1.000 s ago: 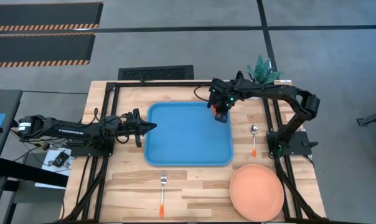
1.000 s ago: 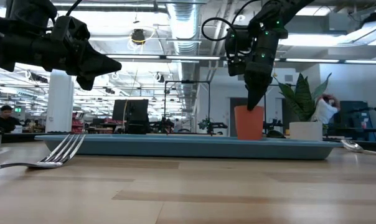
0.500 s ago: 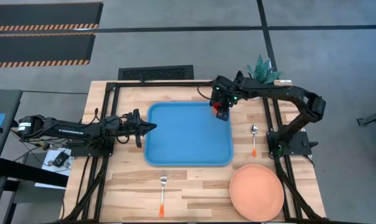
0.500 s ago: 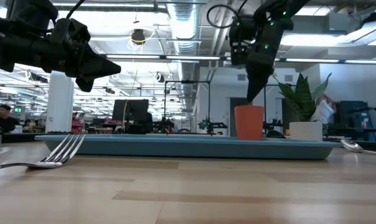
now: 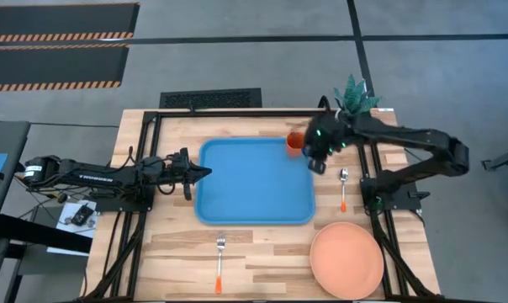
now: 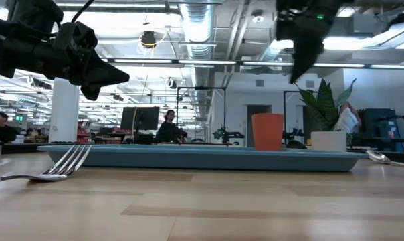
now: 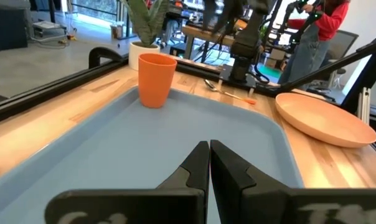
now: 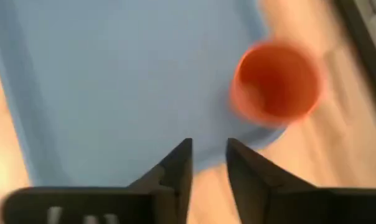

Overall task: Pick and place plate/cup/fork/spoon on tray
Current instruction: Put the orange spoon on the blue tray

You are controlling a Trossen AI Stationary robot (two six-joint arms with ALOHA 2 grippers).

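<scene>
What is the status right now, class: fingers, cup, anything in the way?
Right gripper empty, fingers parted, above tray right edge. Left gripper shut, waiting at tray's left edge. Cup upright in tray's far right corner. Nothing in the way.

Cup in tray's far right corner

left end effector closed, raised | right end effector parted, raised

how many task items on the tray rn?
1: the cup, upright in the tray's far right corner. Fork, spoon and plate lie on the table off it. Nothing seems hidden.
</scene>
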